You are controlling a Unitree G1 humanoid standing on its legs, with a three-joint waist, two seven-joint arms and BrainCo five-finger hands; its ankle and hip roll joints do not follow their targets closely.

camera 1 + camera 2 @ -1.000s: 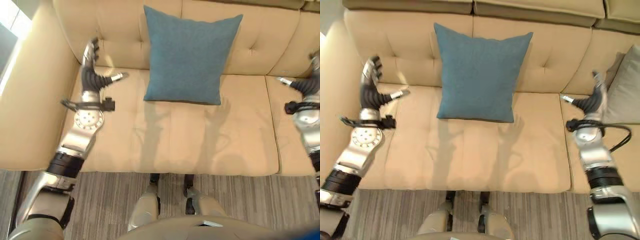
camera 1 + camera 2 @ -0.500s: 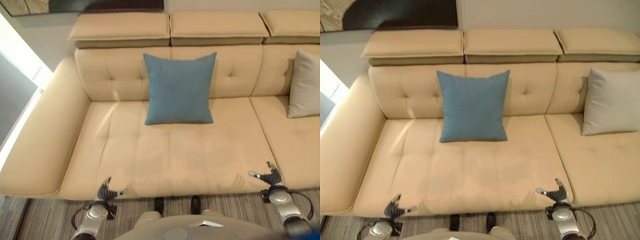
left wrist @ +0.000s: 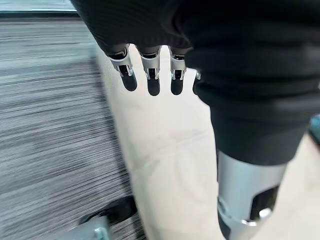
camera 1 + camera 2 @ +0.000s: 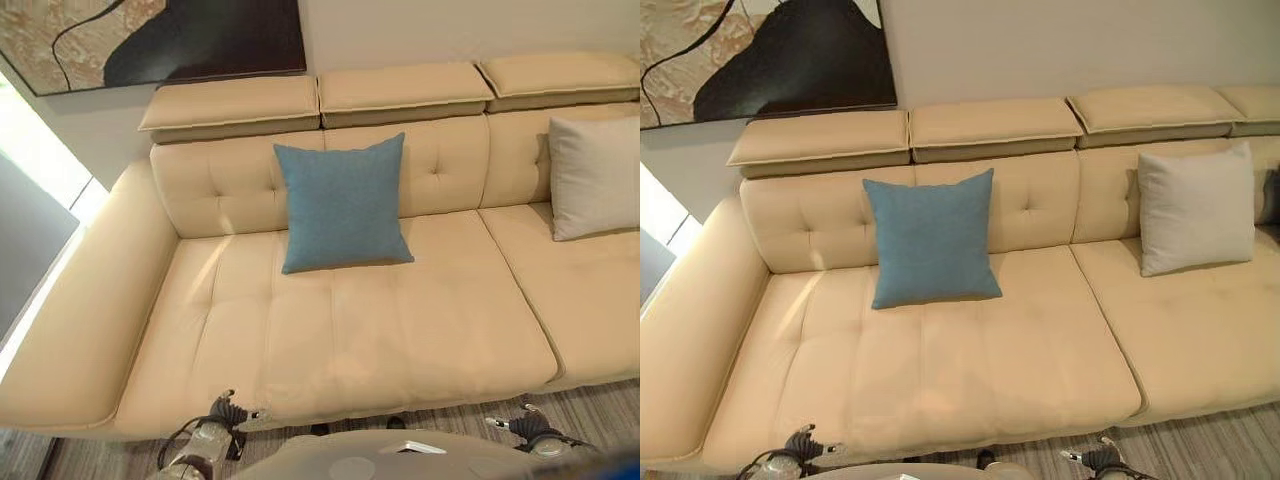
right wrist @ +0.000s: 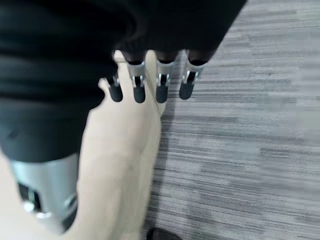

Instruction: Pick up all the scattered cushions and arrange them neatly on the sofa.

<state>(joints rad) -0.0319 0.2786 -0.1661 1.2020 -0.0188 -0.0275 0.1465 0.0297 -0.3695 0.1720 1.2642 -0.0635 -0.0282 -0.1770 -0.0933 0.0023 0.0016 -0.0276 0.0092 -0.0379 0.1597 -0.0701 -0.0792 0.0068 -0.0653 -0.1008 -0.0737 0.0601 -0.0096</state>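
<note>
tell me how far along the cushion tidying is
Looks done: the blue cushion stands upright against the sofa backrest, and a light grey cushion leans on the backrest further toward the robot's right. In hand: nothing; the left hand and right hand are open and empty near the sofa's front edge. Left: no scattered cushions visible here.

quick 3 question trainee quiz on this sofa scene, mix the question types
1. True or false: the blue cushion stands upright against the beige sofa backrest.
2. Which cushion sits on the seat further to the robot's right? A. grey cushion B. blue cushion
3. Fill in: the left hand and right hand each hold ____.

Key: 1 true; 2 A; 3 nothing, fingers straight, low by the sofa's front edge.
</note>
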